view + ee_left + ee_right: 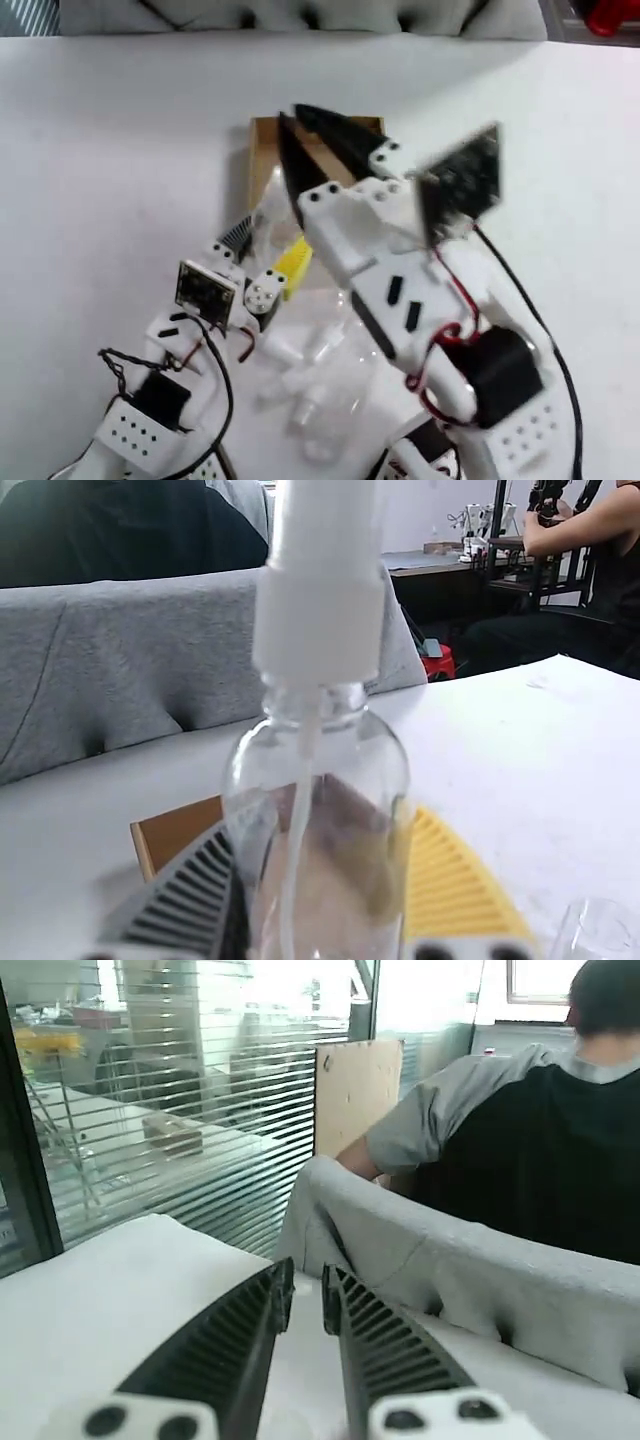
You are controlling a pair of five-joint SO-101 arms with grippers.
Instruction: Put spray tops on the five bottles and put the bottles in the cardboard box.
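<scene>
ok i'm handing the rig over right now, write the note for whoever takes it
Left claw: shut on a clear bottle with a white spray top sitting on its neck, by the brown cardboard box.
Right claw: slightly open, empty, over the box.
More clear bottles lie on the white table between the arms.
Done: one top on; box contents hidden.
Left: box this bottle, then top and box the rest.
</scene>
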